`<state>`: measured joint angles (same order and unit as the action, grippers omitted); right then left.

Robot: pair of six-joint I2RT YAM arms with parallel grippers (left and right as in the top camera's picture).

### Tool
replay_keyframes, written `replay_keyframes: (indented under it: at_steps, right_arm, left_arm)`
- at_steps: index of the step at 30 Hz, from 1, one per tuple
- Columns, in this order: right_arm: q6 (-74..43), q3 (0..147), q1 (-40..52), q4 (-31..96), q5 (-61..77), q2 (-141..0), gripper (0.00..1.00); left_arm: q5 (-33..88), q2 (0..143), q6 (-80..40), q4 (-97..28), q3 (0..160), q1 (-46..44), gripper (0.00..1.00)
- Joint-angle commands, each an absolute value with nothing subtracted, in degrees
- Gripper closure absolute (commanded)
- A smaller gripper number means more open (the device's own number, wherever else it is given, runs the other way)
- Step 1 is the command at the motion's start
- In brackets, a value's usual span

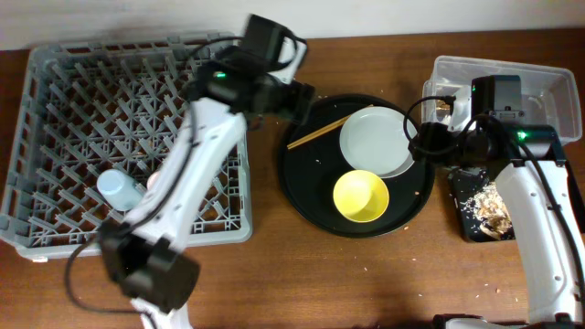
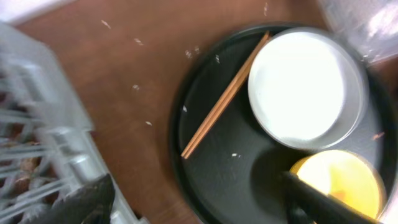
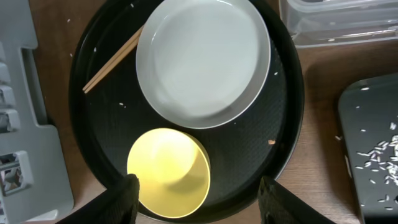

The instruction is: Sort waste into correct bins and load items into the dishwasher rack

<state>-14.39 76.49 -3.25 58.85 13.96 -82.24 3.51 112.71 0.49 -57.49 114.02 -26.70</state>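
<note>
The left gripper (image 2: 198,180) hangs over the left edge of the round tray (image 2: 211,168), near the rack (image 1: 55,137), and its jaws stand wide apart with nothing between them. The right gripper (image 3: 198,183) is above the right side of the round tray, also spread wide and holding nothing; in its wrist view its two fingers (image 3: 121,199) show on both sides of the yellow bowl without touching it. The bowl stands at the front of the round tray, and the plate (image 1: 377,139) lies just behind it, close enough that in the overhead view their rims seem to meet. The chopsticks (image 2: 224,99) lie together on the tray, slanted, with one end at the plate's left rim. A blue cup (image 1: 119,189) sits in the rack, in the front left part. The tub (image 1: 548,82) is at the far right of the table, and the small black tray (image 1: 462,187) lies in front of it with beige scraps (image 1: 489,208) inside.
</note>
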Motion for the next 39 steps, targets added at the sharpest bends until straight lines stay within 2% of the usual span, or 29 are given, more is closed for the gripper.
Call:
replay_keyframes:
  at_steps: [1, 4, 8, 14, 16, 30, 31, 39]
  right_arm:
    - [-14.41, 76.84, -3.40, 60.05, 15.05, -82.21, 0.37]
    - [-13.80, 76.82, -3.40, 60.93, 15.03, -82.21, 0.37]
    - [-13.80, 76.82, -3.40, 60.90, 15.03, -82.21, 0.38]
    - [-13.80, 76.79, -3.40, 60.88, 15.00, -82.21, 0.37]
    - [-13.78, 76.79, -3.40, 60.88, 15.00, -82.21, 0.37]
    - [-13.80, 76.77, -3.40, 60.90, 14.81, -82.78, 0.37]
    - [-13.80, 76.77, -3.40, 60.93, 14.81, -82.78, 0.37]
    - [-13.80, 76.77, -3.40, 60.90, 14.81, -82.81, 0.37]
  left_arm:
    - [1.26, 123.11, 6.33, -55.70, 114.10, -27.64, 0.27]
    - [1.28, 129.43, 6.37, -50.19, 114.08, -27.77, 0.30]
    - [5.89, 134.08, 11.05, -44.82, 114.08, -27.83, 0.51]
    - [7.68, 135.02, 20.40, -39.00, 114.08, -28.75, 0.52]
    - [7.70, 135.11, 20.51, -37.36, 114.04, -28.71, 0.58]
    - [7.73, 139.92, 20.49, -36.91, 114.04, -30.11, 0.61]
    - [8.14, 139.63, 20.45, -36.99, 114.08, -30.24, 0.66]
    - [6.57, 137.14, 20.29, -36.82, 114.26, -30.22, 0.64]
